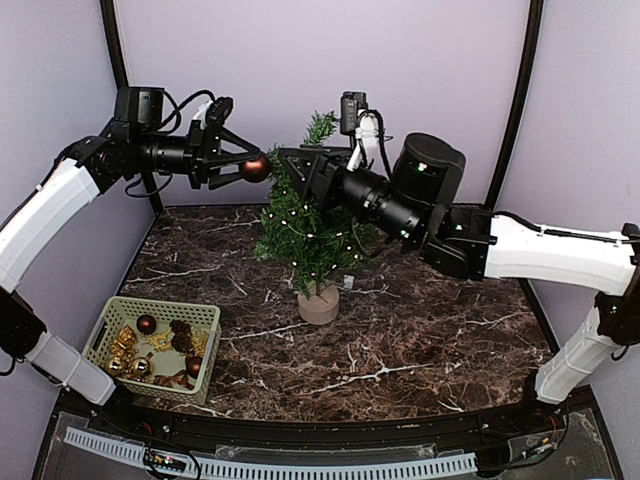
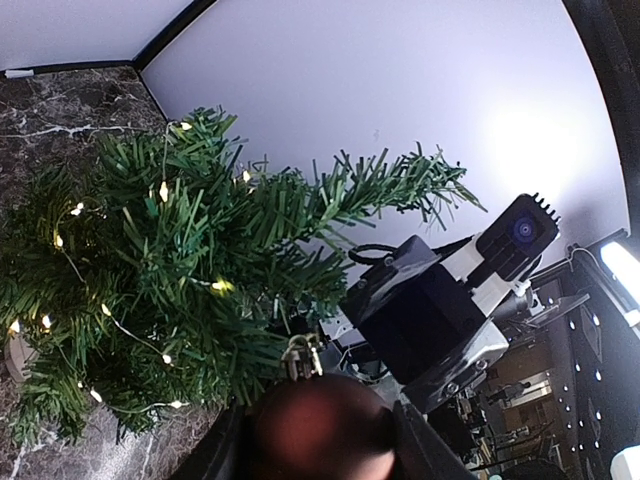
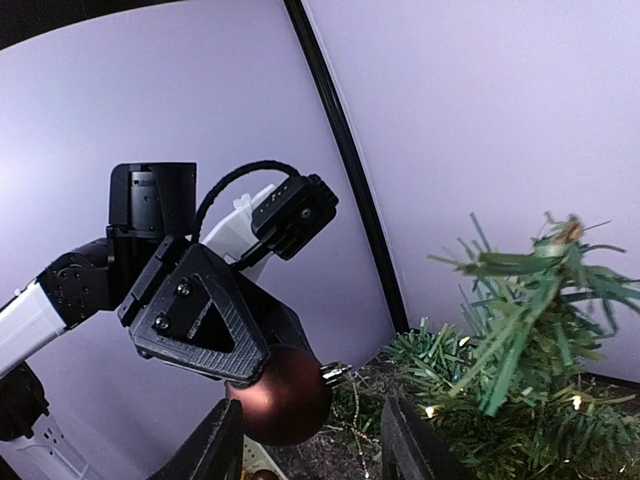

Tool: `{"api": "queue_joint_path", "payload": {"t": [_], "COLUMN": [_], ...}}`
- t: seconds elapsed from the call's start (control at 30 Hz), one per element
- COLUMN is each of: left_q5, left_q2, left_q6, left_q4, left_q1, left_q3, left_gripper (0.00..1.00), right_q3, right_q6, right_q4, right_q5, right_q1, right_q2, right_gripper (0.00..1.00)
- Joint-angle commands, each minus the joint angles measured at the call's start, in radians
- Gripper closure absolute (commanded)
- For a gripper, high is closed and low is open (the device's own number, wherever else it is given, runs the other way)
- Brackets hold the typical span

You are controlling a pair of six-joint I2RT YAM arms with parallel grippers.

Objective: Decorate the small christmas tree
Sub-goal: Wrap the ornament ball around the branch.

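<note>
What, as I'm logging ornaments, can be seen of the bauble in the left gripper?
The bauble is a round, matte dark-red ball with a small gold-coloured cap and loop. The left gripper clamps it between its fingers, in the air beside the upper branches of the small christmas tree, cap toward the tree. Whether it touches the needles is unclear.

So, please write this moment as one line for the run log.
left end effector: holds dark red bauble beside small christmas tree | right end effector: open, beside the tree
</note>
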Motion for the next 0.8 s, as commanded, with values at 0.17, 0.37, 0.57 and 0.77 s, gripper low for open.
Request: {"api": "queue_joint_path", "payload": {"t": [0.17,0.37,0.57,0.77], "left_q5": [0.03,0.024,0.018,0.019], "left_q2": [-0.029,-0.031,-0.035,-0.041], "left_q6": [0.004,0.007,0.003,-0.005], "left_q4": [0.022,0.02,0.026,0.027], "left_q1": [0.004,0.007,0.013,0.018], "left_q3": [-0.012,-0.011,-0.01,-0.014], "left_gripper": [0.61,0.61,0.61,0.62], "right_q3": [0.127,0.097,0.066,0.047], "right_q6": [-0.002,-0.005,-0.01,-0.017], "right_q4": [-0.136,-0.128,-0.116,-0.097], "right_q5": [0.005,0.008,0.025,0.029], "right_q1": [-0.022,-0.026,-0.027,-0.025], "right_q2": [0.095,0.082,0.079,0.077], "right_gripper": [0.54,0.57,0.62,0.67]}}
